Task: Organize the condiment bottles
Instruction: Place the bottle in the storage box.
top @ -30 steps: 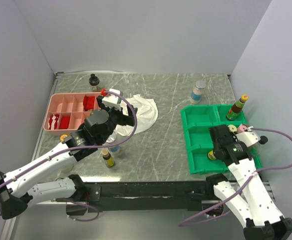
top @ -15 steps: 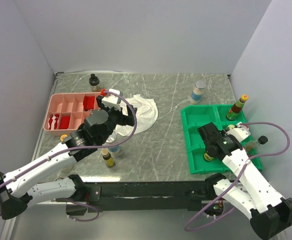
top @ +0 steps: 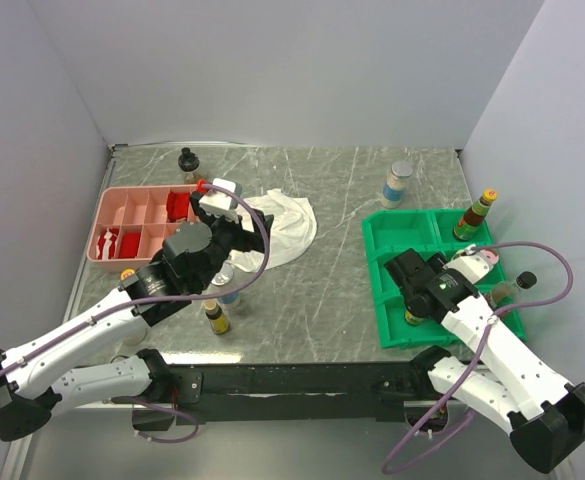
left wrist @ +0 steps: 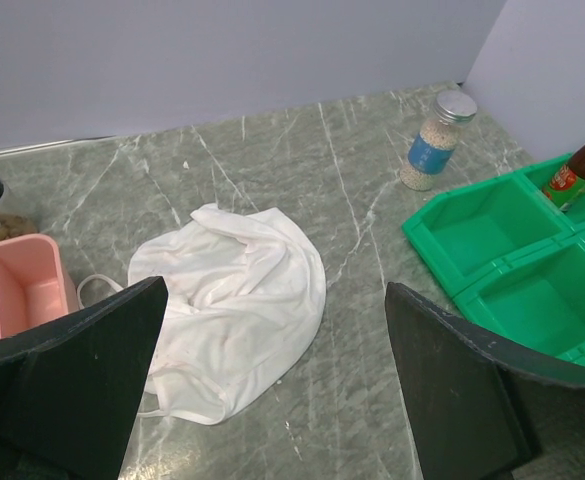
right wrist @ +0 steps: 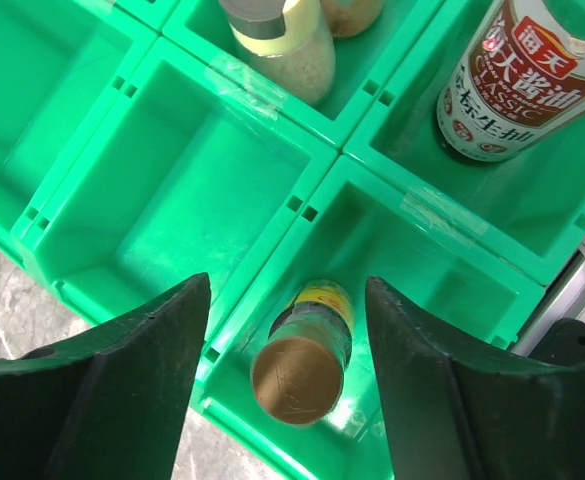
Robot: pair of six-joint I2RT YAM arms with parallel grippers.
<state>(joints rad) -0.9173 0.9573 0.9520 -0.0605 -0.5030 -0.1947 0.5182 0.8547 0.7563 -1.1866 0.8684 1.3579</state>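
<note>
One cloth (top: 290, 226), one jar (top: 187, 163) behind pink tray (top: 135, 211)

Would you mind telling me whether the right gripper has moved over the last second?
Yes. In the top view the right gripper has shifted left across the green tray, toward its left edge.

One pink tray (top: 112, 196), one green tray (top: 400, 236), one white cloth (top: 288, 226), and nine or ten bottles (top: 397, 183), some half hidden.
</note>
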